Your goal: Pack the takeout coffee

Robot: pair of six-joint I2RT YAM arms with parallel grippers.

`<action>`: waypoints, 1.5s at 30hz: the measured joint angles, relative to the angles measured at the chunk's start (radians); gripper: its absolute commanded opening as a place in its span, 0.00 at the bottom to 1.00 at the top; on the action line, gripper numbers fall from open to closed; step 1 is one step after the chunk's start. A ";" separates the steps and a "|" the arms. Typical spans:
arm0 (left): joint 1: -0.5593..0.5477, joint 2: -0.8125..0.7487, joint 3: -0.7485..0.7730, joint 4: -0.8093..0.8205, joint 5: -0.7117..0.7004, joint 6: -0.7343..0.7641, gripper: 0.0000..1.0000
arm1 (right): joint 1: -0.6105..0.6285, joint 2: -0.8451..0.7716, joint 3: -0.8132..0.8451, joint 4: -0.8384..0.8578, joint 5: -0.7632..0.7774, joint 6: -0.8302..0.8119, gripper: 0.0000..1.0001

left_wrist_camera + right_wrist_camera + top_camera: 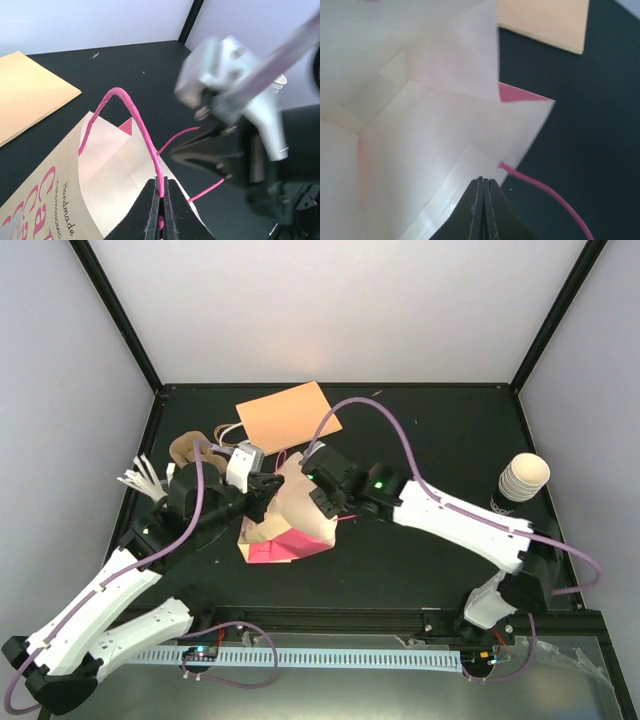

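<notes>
Cups (523,480) at right edge of table (460,420)

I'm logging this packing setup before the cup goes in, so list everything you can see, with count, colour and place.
cups: one stack, cream-white with a dark lower part, far right of the table, apart from the bag
paper bag: one, tan with pink print and pink handles, middle of the table
flat sheet: one, orange-tan, at the back
tray: one, brown, back left
sticks: one bundle, white, left edge
table: one, black
left gripper: one, black, shut on the bag's pink handle
right gripper: one, black, shut on nothing, by the bag's rim
</notes>
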 measured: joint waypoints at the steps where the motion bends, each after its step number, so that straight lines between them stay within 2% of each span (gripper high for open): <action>1: 0.000 0.000 0.002 -0.002 -0.005 -0.006 0.02 | -0.002 -0.029 0.000 -0.006 0.003 0.003 0.06; 7: 0.000 -0.001 0.027 -0.011 -0.035 -0.028 0.02 | -0.045 -0.175 0.000 -0.044 0.005 0.030 0.13; 10: 0.000 -0.002 0.039 -0.011 -0.048 -0.034 0.02 | -0.109 -0.230 -0.006 -0.059 -0.017 0.053 0.36; 12: 0.000 -0.002 0.045 -0.012 -0.051 -0.037 0.01 | -0.161 -0.274 -0.030 -0.058 -0.055 0.066 0.42; 18: 0.000 -0.002 0.051 -0.013 -0.051 -0.040 0.02 | -0.285 -0.390 -0.150 -0.033 -0.223 0.104 0.43; 25: 0.001 -0.003 0.061 -0.014 -0.050 -0.039 0.01 | -0.303 -0.403 -0.226 0.035 -0.399 0.143 0.44; 30: 0.002 -0.003 0.061 -0.016 -0.048 -0.039 0.02 | -0.303 -0.399 -0.243 0.065 -0.429 0.159 0.44; 33: 0.002 -0.003 0.061 -0.016 -0.045 -0.039 0.01 | -0.303 -0.392 -0.243 0.076 -0.415 0.164 0.42; 36: 0.002 -0.003 0.061 -0.016 -0.042 -0.039 0.02 | -0.303 -0.373 -0.243 0.078 -0.396 0.164 0.36; 43: 0.004 -0.003 0.061 -0.017 -0.042 -0.039 0.01 | -0.304 -0.351 -0.243 0.102 -0.419 0.169 0.06; 45: 0.005 -0.003 0.061 -0.017 -0.042 -0.039 0.01 | -0.304 -0.357 -0.243 0.108 -0.430 0.167 0.01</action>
